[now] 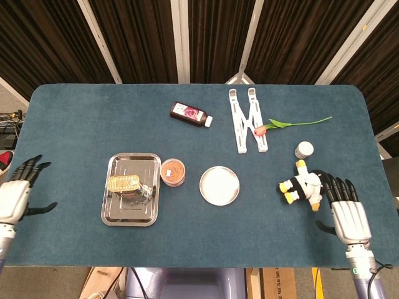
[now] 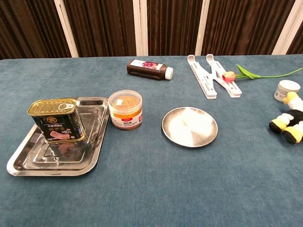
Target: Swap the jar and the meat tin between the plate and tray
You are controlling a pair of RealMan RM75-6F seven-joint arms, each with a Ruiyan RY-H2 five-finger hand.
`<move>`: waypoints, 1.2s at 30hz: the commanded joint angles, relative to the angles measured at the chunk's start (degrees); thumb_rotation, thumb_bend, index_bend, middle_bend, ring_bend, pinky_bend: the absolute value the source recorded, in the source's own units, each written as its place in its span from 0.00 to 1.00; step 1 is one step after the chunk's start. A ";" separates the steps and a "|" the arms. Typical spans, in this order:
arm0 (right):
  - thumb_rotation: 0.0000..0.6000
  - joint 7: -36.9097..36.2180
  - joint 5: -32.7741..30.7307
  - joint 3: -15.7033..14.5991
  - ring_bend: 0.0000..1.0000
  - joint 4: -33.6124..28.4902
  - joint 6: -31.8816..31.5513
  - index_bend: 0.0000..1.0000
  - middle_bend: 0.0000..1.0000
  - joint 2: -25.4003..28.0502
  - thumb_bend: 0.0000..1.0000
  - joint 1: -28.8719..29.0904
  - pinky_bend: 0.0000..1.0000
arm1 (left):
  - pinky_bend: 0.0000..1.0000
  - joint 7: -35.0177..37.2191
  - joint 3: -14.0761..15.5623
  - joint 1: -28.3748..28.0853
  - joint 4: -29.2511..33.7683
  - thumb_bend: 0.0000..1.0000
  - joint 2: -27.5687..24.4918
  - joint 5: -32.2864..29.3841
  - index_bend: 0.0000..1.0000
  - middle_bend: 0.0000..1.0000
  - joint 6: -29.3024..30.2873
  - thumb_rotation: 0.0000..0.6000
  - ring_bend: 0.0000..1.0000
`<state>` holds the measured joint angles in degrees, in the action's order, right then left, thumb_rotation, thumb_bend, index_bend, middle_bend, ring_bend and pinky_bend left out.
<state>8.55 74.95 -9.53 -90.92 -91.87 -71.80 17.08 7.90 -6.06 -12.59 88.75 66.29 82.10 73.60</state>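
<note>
The meat tin [image 1: 124, 183] [image 2: 56, 120] stands in the steel tray [image 1: 132, 208] [image 2: 38, 163] at the left. The jar [image 1: 173, 172] [image 2: 125, 109], clear with orange contents, stands on the cloth between the tray and the round plate [image 1: 219, 185] [image 2: 190, 126], which holds nothing. My left hand [image 1: 17, 194] hovers at the table's left edge, fingers spread, holding nothing. My right hand [image 1: 346, 213] is at the front right, fingers spread and empty, just beside the plush toy. Neither hand shows in the chest view.
A dark bottle [image 1: 191, 114] [image 2: 149, 68] lies at the back. A white folding stand [image 1: 247, 118] [image 2: 213, 75] and a tulip [image 1: 291, 124] [image 2: 246, 74] lie right of it. A small white pot [image 1: 304, 149] [image 2: 287, 90] and a black-and-yellow plush toy [image 1: 305, 185] [image 2: 289, 124] sit at the right.
</note>
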 commanded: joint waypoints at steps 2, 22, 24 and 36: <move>1.00 -1.15 1.22 1.07 0.00 0.05 0.04 0.00 0.00 0.78 0.00 -1.11 0.00 | 0.12 -3.69 -0.90 -3.86 0.31 0.04 3.26 -0.68 0.14 0.04 -4.23 1.00 0.00; 1.00 -2.09 3.40 5.91 0.00 -0.54 3.09 0.00 0.00 1.97 0.00 -4.48 0.00 | 0.33 -24.22 -2.80 -14.75 1.86 0.16 17.31 -8.71 0.28 0.23 -12.95 1.00 0.21; 1.00 -2.46 3.60 6.24 0.00 -0.52 3.67 0.00 0.00 2.04 0.00 -4.67 0.00 | 0.37 -24.52 -2.86 -15.00 1.67 0.25 18.05 -8.45 0.31 0.28 -12.25 1.00 0.26; 1.00 -3.92 3.44 8.71 0.00 -0.13 6.10 0.00 0.00 1.74 0.00 -5.74 0.00 | 0.50 -25.61 -2.93 -16.36 -0.92 0.51 20.92 -7.99 0.44 0.50 -10.25 1.00 0.44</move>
<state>4.66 78.34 -0.88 -91.06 -85.83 -70.02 11.39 -17.55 -9.01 -28.93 88.03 87.04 73.98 63.06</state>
